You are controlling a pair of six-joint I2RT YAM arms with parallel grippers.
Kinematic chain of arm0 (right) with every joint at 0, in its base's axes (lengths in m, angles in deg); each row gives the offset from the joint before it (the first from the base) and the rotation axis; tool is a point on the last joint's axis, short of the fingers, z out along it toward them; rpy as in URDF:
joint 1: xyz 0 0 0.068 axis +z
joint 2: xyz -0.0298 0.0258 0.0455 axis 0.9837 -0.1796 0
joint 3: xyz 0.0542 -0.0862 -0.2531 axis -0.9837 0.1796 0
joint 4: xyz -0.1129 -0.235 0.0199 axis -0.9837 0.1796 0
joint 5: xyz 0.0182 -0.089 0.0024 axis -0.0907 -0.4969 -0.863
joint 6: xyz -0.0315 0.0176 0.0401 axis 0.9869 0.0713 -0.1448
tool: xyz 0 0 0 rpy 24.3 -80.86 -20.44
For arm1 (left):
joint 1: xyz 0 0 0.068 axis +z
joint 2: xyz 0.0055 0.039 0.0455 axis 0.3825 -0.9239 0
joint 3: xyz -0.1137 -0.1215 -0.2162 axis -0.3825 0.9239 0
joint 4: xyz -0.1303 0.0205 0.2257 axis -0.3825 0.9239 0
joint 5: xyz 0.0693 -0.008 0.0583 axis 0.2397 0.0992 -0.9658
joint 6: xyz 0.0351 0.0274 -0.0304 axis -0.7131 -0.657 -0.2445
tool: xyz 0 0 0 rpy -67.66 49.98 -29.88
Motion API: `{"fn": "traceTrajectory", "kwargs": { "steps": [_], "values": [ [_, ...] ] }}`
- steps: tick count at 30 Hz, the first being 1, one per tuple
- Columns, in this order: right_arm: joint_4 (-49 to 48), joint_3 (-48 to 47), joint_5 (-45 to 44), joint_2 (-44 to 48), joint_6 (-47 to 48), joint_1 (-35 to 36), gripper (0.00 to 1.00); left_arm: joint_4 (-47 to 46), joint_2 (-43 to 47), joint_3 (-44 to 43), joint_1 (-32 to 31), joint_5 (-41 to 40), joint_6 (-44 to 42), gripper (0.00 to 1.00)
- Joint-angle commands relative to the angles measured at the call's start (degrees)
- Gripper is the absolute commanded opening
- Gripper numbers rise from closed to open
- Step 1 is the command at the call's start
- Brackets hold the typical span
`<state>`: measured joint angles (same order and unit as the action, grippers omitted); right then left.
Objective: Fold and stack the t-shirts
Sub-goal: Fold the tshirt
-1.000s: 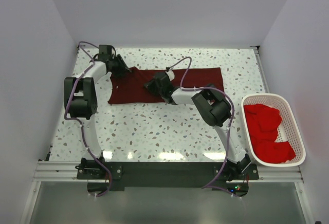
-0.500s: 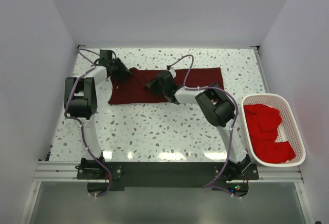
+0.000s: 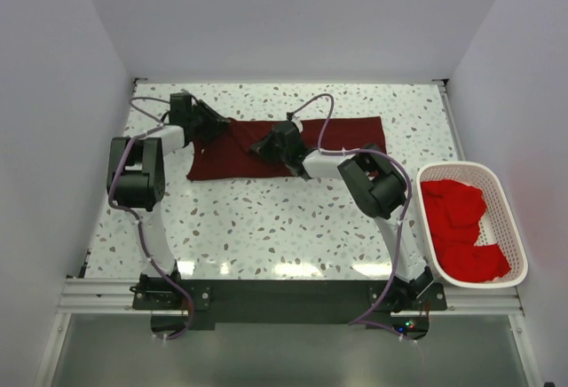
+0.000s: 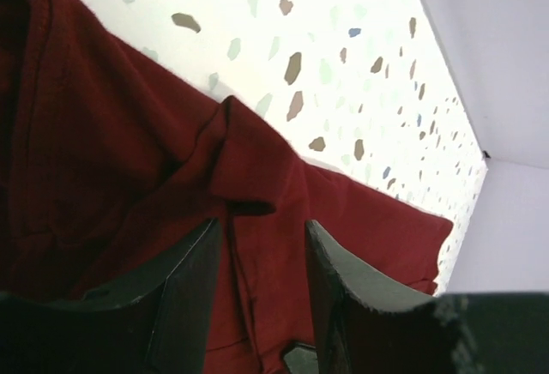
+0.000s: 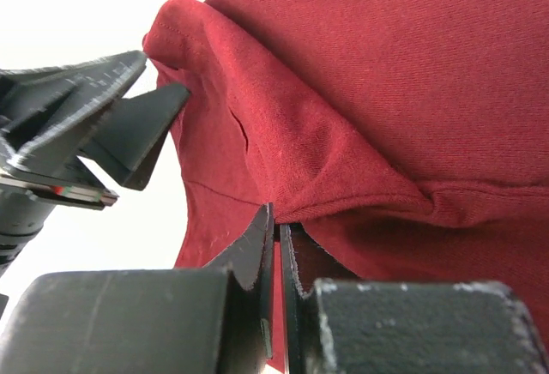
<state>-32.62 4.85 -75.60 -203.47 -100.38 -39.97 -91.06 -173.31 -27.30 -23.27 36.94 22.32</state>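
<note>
A dark maroon t-shirt [image 3: 342, 134] lies spread along the back of the table. My left gripper [image 3: 216, 125] is at its left back corner. In the left wrist view the left gripper [image 4: 262, 224] stands open, with a raised fold of the maroon shirt [image 4: 257, 159] just past the tips. My right gripper [image 3: 263, 147] is over the shirt's middle. In the right wrist view the right gripper [image 5: 276, 215] is shut on a hem fold of the shirt [image 5: 343, 134], and the left gripper's fingers [image 5: 129, 125] show close by. Brighter red t-shirts [image 3: 461, 227] lie in a heap at the right.
A white mesh basket [image 3: 513, 227] holding the red shirts stands at the table's right edge. White walls close in the table at the back and on both sides. The speckled tabletop [image 3: 266, 227] lies in front of the shirt.
My left gripper has turned a little, its fingers staying at the shirt's left back corner. My right gripper has stayed pinched on the shirt and hardly moved.
</note>
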Motion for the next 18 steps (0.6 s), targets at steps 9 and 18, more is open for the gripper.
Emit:
{"fn": "traceTrajectory", "kwargs": {
  "steps": [9, 18],
  "values": [
    [-1.68, -3.09, 0.86, 0.62, 1.57, -0.39, 0.0, -6.32, 0.75, -0.69, 0.42, -1.5, 3.86, 0.48],
    [-1.07, -3.09, 1.29, 0.88, 2.36, -0.4, 0.0, -4.56, -1.27, -2.8, 0.42, -3.61, 2.19, 0.47]
  ]
}}
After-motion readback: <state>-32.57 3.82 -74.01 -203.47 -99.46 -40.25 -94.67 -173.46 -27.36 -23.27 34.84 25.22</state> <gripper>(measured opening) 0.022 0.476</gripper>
